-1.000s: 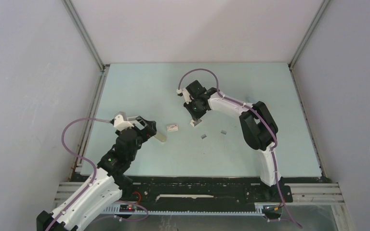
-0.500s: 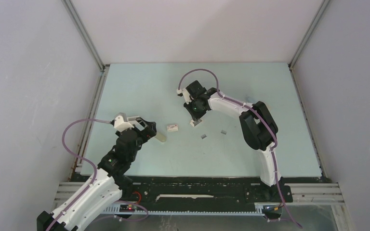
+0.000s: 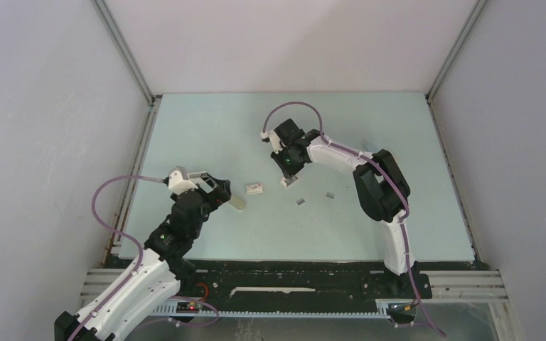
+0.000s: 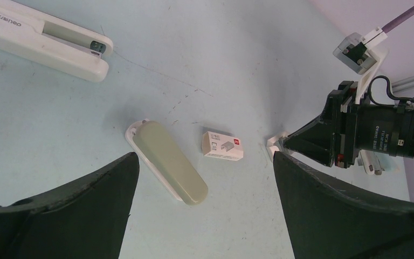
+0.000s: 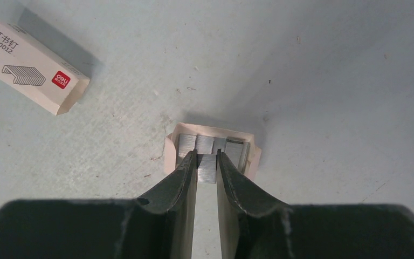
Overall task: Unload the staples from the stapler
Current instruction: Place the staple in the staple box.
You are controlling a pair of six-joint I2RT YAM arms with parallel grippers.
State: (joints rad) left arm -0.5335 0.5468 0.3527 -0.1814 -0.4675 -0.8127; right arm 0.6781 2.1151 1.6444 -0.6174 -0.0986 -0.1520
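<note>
Right jaws: nearly closed, pinching a short block of staples (image 5: 207, 168) between their tips.
Staples: held in those tips, directly over a small open tray (image 5: 210, 130) that holds more silvery strips.
Left jaws: spread wide and empty, with a beige stapler (image 4: 167, 162) lying ahead, between them.
Doing it well: pinch squarely and lightly so the block probably neither snaps nor twists. Travel straight, clear of the tray wall.
Risk: strips could scatter.

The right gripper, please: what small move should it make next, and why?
Probably open slightly: the right gripper pinches a staple strip at the small open tray, beside other staples, so releasing should leave it there.
</note>
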